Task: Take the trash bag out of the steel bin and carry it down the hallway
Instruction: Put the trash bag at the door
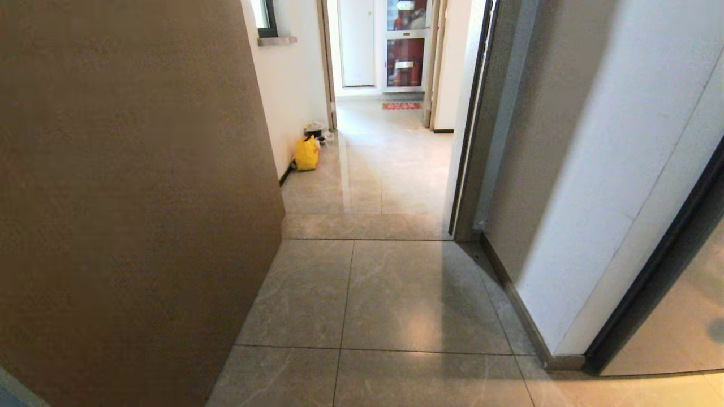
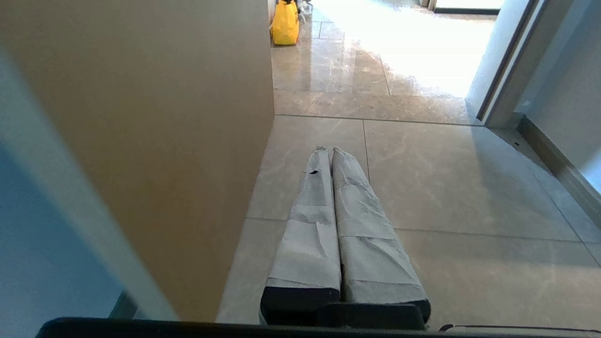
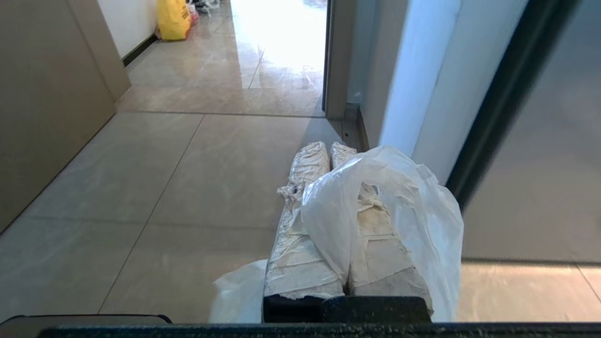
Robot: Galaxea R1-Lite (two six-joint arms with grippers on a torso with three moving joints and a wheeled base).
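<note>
The trash bag (image 3: 399,202), thin white translucent plastic, drapes over one finger of my right gripper (image 3: 328,148). The gripper is shut, with the bag's plastic pinched between its taped fingers, and more of the bag hangs below. My left gripper (image 2: 327,150) is shut and empty, held above the tiles. Neither arm shows in the head view. The hallway (image 1: 384,169) of glossy beige tiles runs straight ahead past a doorway. The steel bin is out of view.
A brown wall panel (image 1: 130,198) stands close on the left. On the right are a white wall (image 1: 594,169) and a dark door frame (image 1: 469,141). A yellow bag (image 1: 306,153) sits by the left wall, with small items behind it. A red-filled cabinet (image 1: 405,56) ends the hallway.
</note>
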